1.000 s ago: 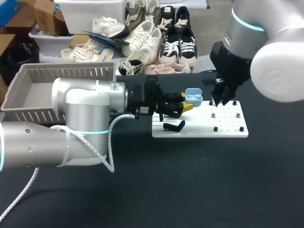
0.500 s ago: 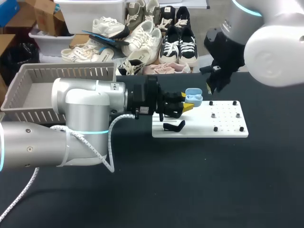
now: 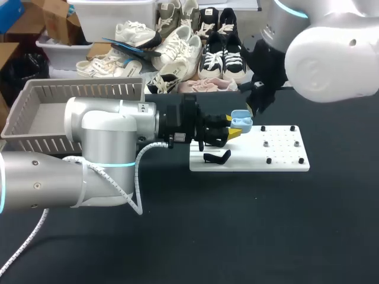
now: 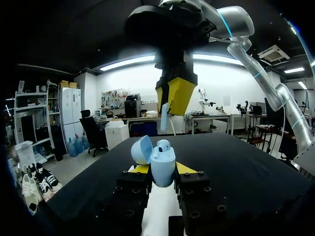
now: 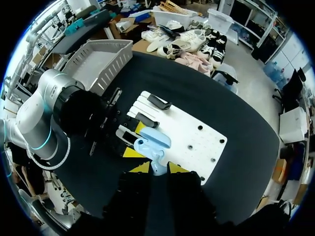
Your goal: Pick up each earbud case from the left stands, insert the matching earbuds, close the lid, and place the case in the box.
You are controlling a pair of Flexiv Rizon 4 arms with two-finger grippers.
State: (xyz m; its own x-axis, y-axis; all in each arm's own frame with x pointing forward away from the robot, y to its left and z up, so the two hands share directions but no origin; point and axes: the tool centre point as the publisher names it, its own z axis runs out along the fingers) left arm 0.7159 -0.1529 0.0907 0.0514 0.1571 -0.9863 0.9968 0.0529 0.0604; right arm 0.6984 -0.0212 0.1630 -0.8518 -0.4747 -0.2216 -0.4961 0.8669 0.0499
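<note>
Insertion step here: the right end effector hangs over the open earbud case. I'd say the trick is lining the earbud stem up with the empty socket, then coming straight down, slowly, with no side push on the lid. The left end effector is clamped on the case from both sides, holding it above the white stand board toward the surface's far edge. The right one's yellow tips are nearly closed, pinching the earbud.

I can read no words, numbers, labels or signs on anything here; whatever print there is shows too small for me.
</note>
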